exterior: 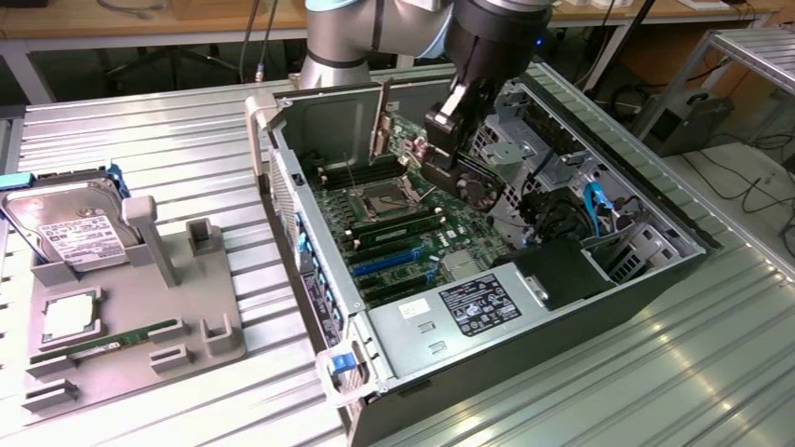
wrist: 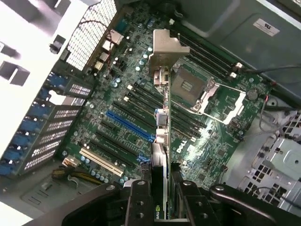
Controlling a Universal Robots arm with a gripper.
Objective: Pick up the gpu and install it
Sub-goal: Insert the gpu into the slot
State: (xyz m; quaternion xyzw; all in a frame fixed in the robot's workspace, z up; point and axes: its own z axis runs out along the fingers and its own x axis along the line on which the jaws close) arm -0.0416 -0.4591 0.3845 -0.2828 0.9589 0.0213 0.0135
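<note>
1. At the exterior view's left, a gray holder [exterior: 137, 307] carries a hard drive [exterior: 69, 228], a CPU [exterior: 69, 317] and a green RAM stick [exterior: 106, 340].
2. The open computer case [exterior: 267, 168] lies in the middle, with its motherboard [exterior: 397, 223] exposed.
3. The gpu [exterior: 400, 140] [wrist: 160, 141] hangs edge-on over the motherboard, above the CPU socket [wrist: 188, 87] and beside the blue slot [wrist: 129, 125]. Its silver bracket is at the end away from the fingers.
4. The gripper [exterior: 445, 140] [wrist: 162, 207] has its jaws closed tight on the card's near end.
5. The arm [exterior: 497, 37] reaches down from the top, its gripper pointing almost straight down.
</note>
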